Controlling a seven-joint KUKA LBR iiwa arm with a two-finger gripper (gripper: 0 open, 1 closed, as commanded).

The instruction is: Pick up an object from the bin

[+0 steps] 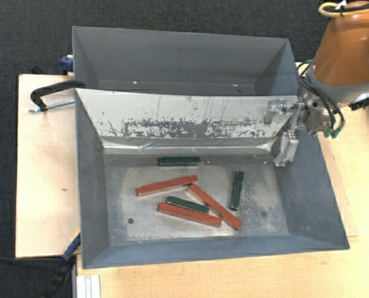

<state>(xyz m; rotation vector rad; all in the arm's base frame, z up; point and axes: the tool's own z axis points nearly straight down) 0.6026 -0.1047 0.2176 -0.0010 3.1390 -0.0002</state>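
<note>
My gripper (286,148) hangs above the bin's right slope, near the back right corner of the floor, with nothing seen in it. The closest thing is a dark green stick (236,189), lying lengthwise on the floor below and to the left of the gripper. Another dark green stick (179,161) lies crosswise against the back wall, further left. A red stick (214,206) runs diagonally down towards the right, its lower end close under the first green stick.
Two more red sticks (166,186) (189,215) and a short dark green one (187,204) lie in the middle of the floor. The bin's walls slope steeply on all sides. The arm with its orange cover stands past the right rim.
</note>
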